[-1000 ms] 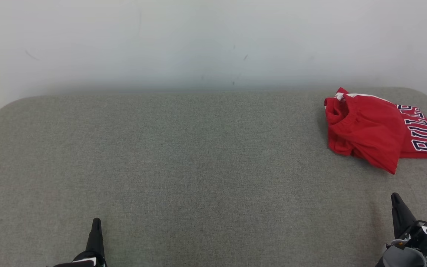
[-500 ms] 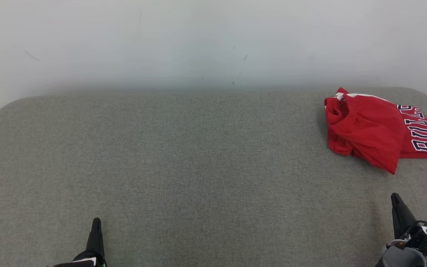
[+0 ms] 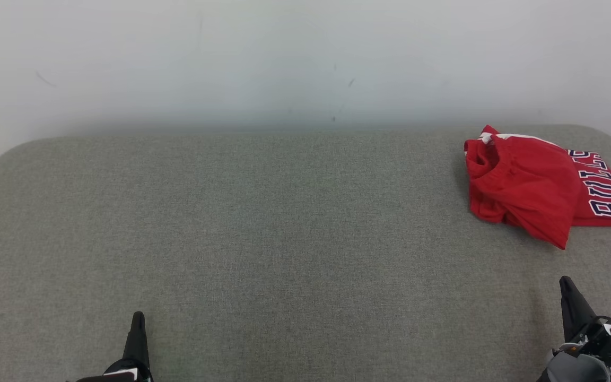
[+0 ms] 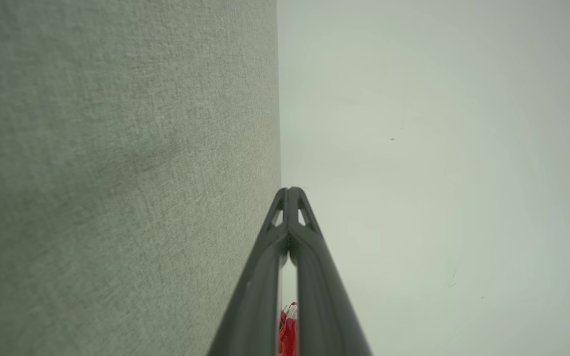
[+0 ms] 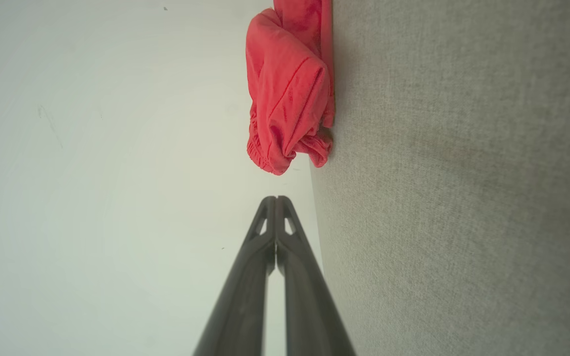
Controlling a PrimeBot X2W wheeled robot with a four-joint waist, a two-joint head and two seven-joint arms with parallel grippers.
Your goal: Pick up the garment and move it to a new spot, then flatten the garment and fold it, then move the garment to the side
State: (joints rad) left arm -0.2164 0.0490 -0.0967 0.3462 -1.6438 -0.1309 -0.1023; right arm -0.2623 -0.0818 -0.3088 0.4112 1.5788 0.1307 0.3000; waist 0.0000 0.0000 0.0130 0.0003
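Noted left tool point(image 3: 137, 317) at lower left of head view, low over the grey surface point(image 3: 284, 239), pointing straight up the frame toward the pale wall point(image 3: 284, 63). Found closed: fingers point(image 4: 258, 282) meeting tip to tip in left wrist view, nothing gripped. Rolled onto its side, going by that view, with surface down the left half and wall down the right. Well apart from the garment point(image 3: 528, 185).

Noted right tool point(image 3: 565, 282) at lower right of head view, pointing up the frame with a slight lean inward, black-and-white wrist housing point(image 3: 597, 350) showing at the bottom corner. Likewise closed, fingertips pressed flush in right wrist view, empty. Also rolled sideways, with wall on the left of that view and surface on the right.

Garment: red, loosely folded over itself into a compact bundle, lying at the far right corner of the surface, close to the edge by the wall. Gathered waistband point(image 3: 483, 159) at its left end. Dark, white-edged lettering point(image 3: 605, 185) across its right part. Nearest flap coming to a point on the side facing the right tool.

Right tool near the garment but short of it, bare grey cloth between tips and flap. Confirmed in right wrist view: bundle ahead of the closed tips, clear gap, no contact. Thin red strip visible between the left tool's fingers, low in left wrist view, far off.
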